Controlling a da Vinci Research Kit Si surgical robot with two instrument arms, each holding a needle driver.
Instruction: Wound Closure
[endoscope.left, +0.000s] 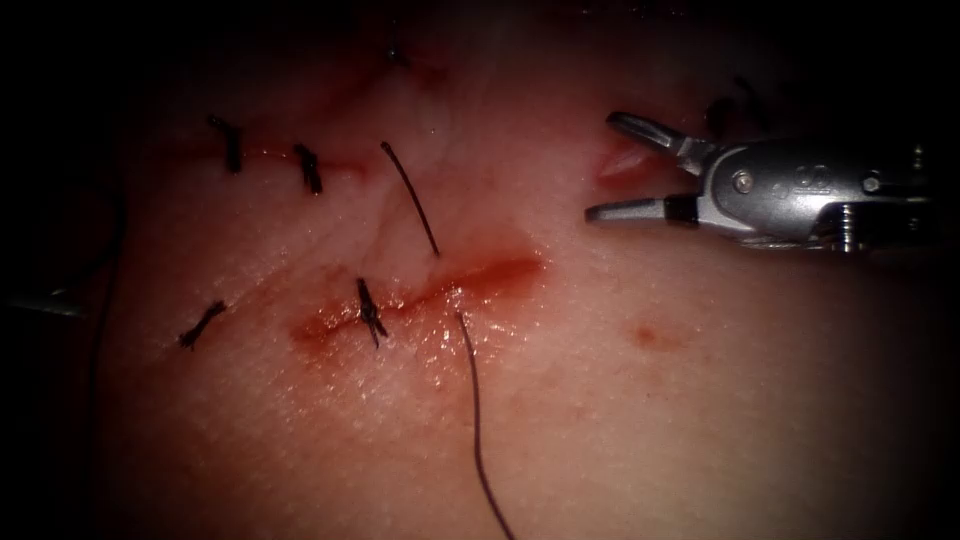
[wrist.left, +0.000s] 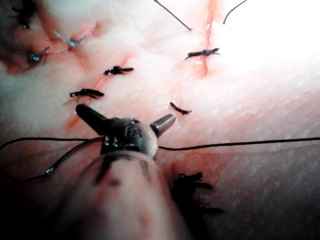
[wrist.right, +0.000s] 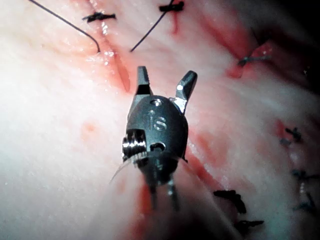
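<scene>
The cut (endoscope.left: 440, 285) runs across the tissue (endoscope.left: 620, 420), wet with red fluid, with one knotted stitch (endoscope.left: 370, 310) across its left part. Thread (endoscope.left: 412, 200) enters the tissue on the far side of the cut and comes out on the near side as a long strand (endoscope.left: 476, 420). My right tool (endoscope.left: 600, 167) hovers to the right of the cut, jaws open, holding nothing; its own view shows the right tool (wrist.right: 166, 71) the same way. My left tool (wrist.left: 127, 112) has its jaws spread with nothing between them; thread (wrist.left: 235, 144) runs under its wrist. Beside it lies a dark curve (wrist.left: 55, 166), perhaps the needle.
Three older stitches (endoscope.left: 308, 168) sit up and to the left of the cut. A small red spot (endoscope.left: 648, 335) marks the tissue right of the cut. A dark strand (endoscope.left: 100, 300) hangs along the left side. More knots (wrist.right: 235, 197) lie near the right tool's shaft.
</scene>
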